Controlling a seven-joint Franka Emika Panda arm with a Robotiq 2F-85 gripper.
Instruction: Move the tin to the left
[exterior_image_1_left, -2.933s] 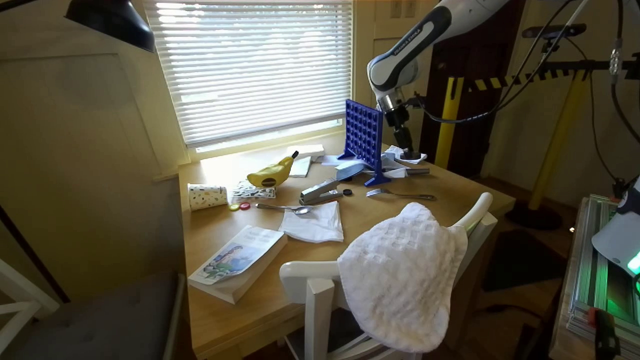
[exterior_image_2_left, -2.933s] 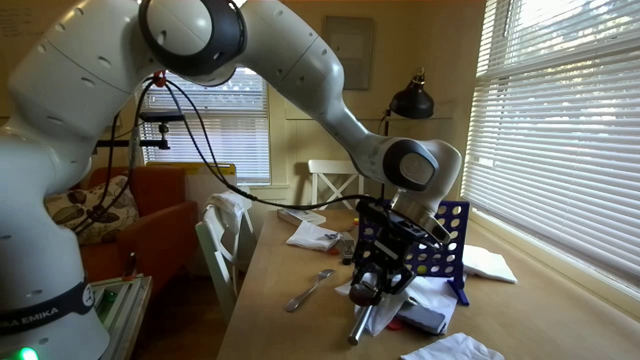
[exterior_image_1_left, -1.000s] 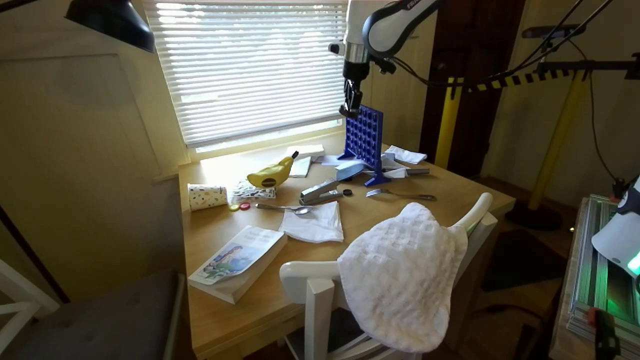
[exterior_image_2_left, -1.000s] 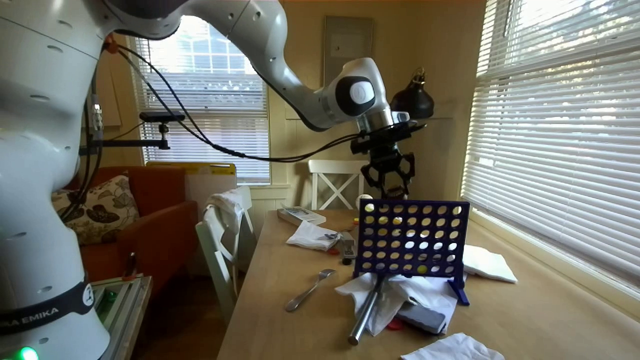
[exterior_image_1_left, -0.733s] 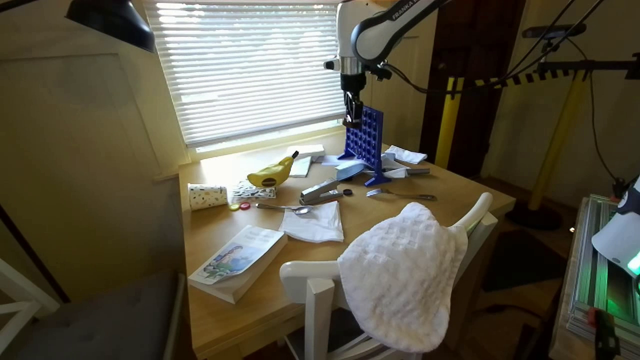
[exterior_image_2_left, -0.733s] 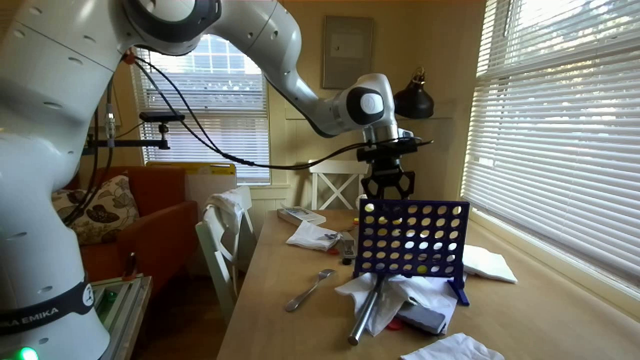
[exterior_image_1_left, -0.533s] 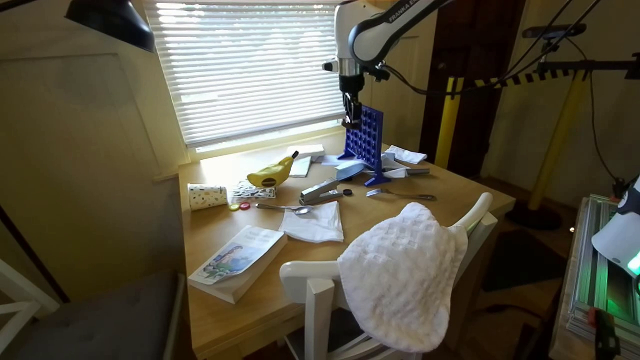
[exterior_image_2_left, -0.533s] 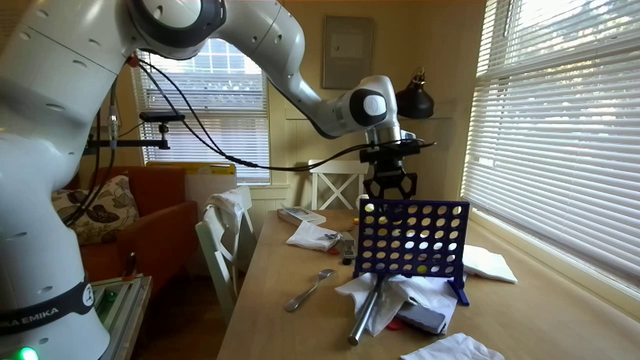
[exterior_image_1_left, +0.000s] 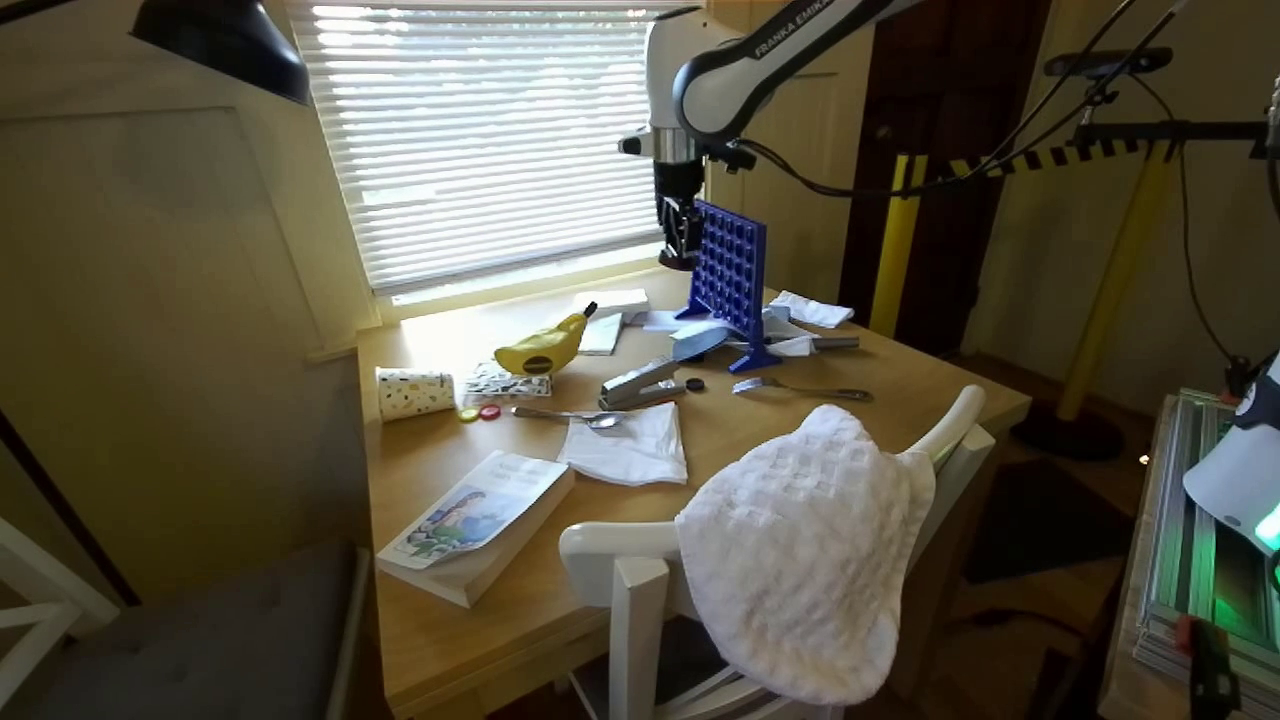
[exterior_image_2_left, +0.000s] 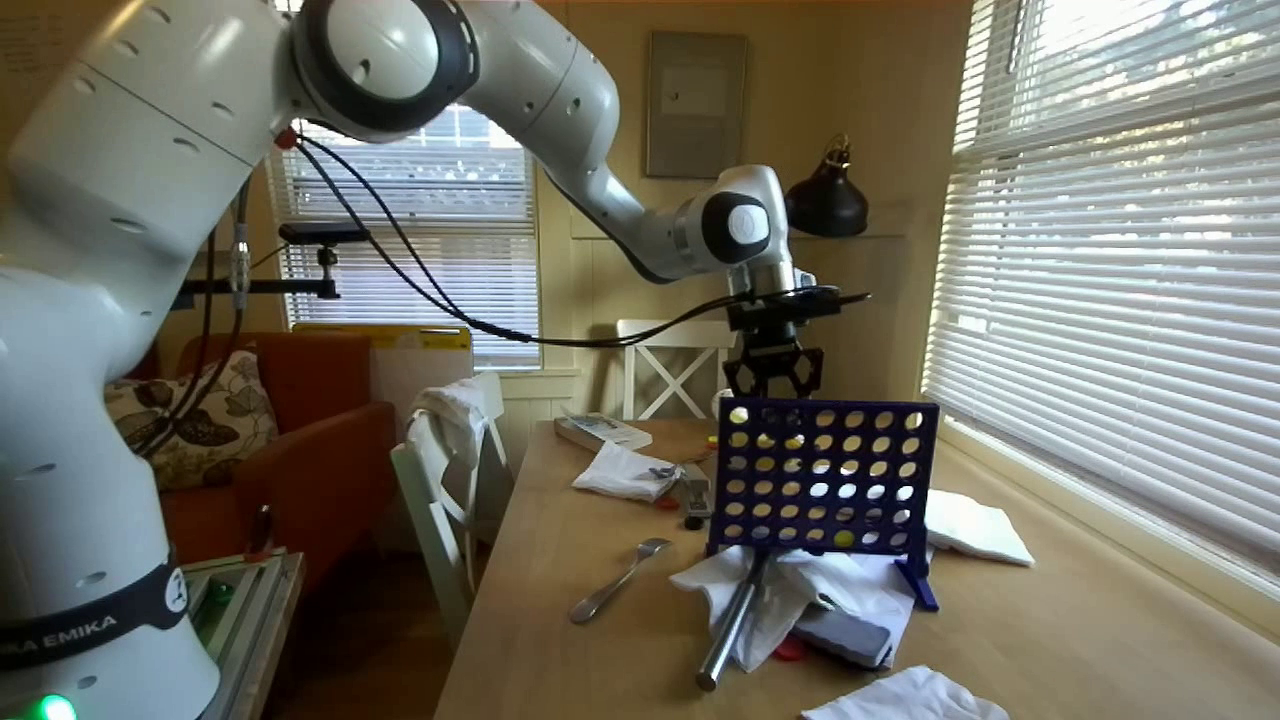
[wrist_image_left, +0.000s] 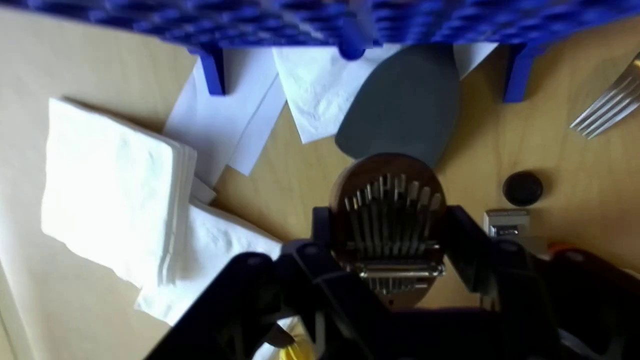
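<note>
No tin can be made out in the frames. My gripper (wrist_image_left: 387, 227) is shut on a round dark-brown wooden thumb piano (wrist_image_left: 390, 200) with metal tines, one finger on each side of it. In an exterior view the gripper (exterior_image_1_left: 680, 235) points down, and the thumb piano (exterior_image_1_left: 677, 261) hangs below it, above the table and just beside the blue grid rack (exterior_image_1_left: 728, 268). In an exterior view the gripper (exterior_image_2_left: 773, 372) is partly hidden behind the rack (exterior_image_2_left: 825, 478), and the thumb piano shows only as dark patches through its holes.
Below are a grey spatula blade (wrist_image_left: 405, 105), a stack of white napkins (wrist_image_left: 110, 190), a stapler (exterior_image_1_left: 638, 384) and a black disc (wrist_image_left: 522, 188). A fork (exterior_image_1_left: 805, 390), yellow banana pouch (exterior_image_1_left: 545, 348), speckled cup (exterior_image_1_left: 415, 393), spoon (exterior_image_1_left: 570, 416) and book (exterior_image_1_left: 475, 520) lie farther off.
From low on the rack's far side, my gripper has risen over the rack with the thumb piano. It has since lowered slightly and moved left in the exterior view showing the book up close.
</note>
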